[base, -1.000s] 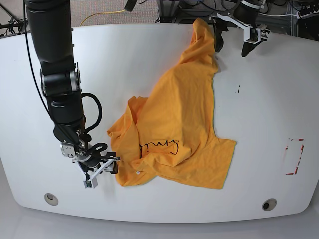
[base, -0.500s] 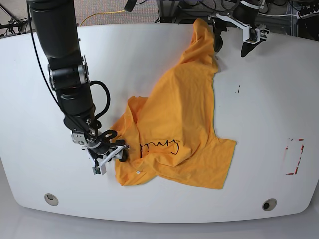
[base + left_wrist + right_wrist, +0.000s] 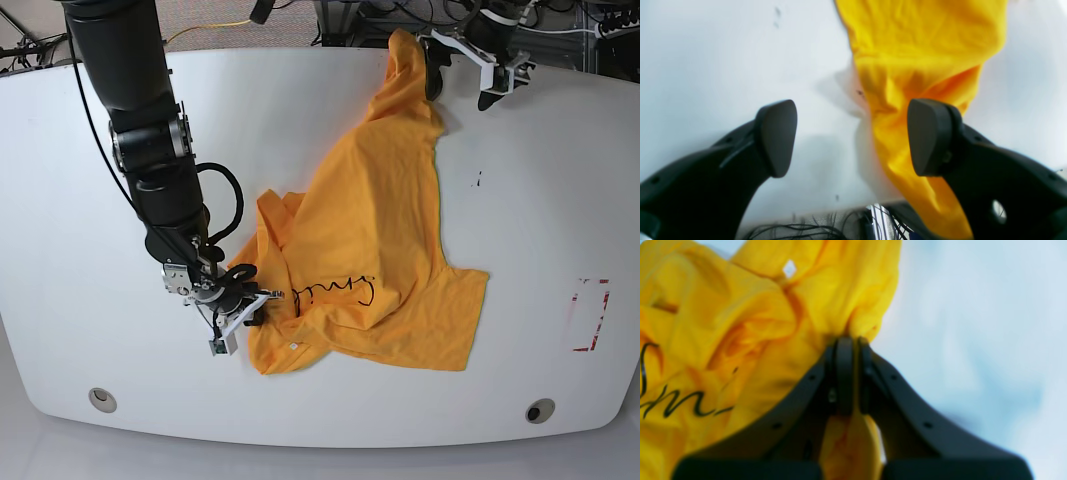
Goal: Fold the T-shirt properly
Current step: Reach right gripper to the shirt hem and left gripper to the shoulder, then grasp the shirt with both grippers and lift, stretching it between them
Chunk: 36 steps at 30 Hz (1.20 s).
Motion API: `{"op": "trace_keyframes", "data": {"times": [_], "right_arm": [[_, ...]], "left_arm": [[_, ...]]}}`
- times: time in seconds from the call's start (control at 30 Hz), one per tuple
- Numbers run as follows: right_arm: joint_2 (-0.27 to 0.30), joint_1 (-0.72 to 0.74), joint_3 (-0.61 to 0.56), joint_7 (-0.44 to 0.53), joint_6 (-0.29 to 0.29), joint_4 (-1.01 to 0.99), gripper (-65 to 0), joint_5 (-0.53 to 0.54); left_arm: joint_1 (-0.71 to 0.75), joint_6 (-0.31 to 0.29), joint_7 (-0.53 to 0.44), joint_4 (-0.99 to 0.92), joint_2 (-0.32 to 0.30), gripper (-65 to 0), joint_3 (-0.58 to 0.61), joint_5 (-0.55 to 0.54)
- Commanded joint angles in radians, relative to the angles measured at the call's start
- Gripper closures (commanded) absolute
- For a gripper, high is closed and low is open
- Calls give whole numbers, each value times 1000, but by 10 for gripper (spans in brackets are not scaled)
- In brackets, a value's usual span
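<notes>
Since the earlier frame our right gripper [image 3: 245, 305] has travelled inward along the table [image 3: 80, 250] and pushed into the near-left edge of the T-shirt [image 3: 380, 230], and the whole cloth has shifted a little toward the far right side. In the right wrist view the jaws are now pressed together on a bunched fold of the yellow fabric, close beside the small white label [image 3: 789, 268], so we judge that this corner is pinched.

Our left gripper [image 3: 853, 136] hangs at the far edge with its fingers [image 3: 776, 136] spread wide, holding nothing. A narrow tongue of the shirt runs between them and lies nearer to the finger on that view's right.

Crumpled, the shirt lies in the middle of the table, and its long axis runs from the pinched corner near us up to the far tip under the left gripper. So each arm is nearest to one end of this axis. For the coming move, we think the left jaws must close on the far tip before we stretch the cloth flat.
</notes>
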Motion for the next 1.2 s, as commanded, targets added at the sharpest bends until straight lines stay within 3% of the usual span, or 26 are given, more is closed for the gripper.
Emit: {"op": "trace_keyframes", "data": {"times": [0.0,0.17,0.3,0.63,1.17], "right_arm": [[40,-16,3,-59,4,170,0,12],[80,-140,5,-152,-57,444,0,12],[89,-189,5,-178,-94,539,0,12],[92,-221,5,-198,-94,570,0,12],[92,-223,5,-198,-94,570,0,12]], "left_arm": [[-7,1,3,17,7,-475,-2,-8],[-25,-1,11,17,50,-481,-2,-5],[-64,-1,13,16,51,-512,23,0],[-139,1,191,-9,53,-519,29,-2],[-108,-2,201,-33,48,-519,27,-8]]}}
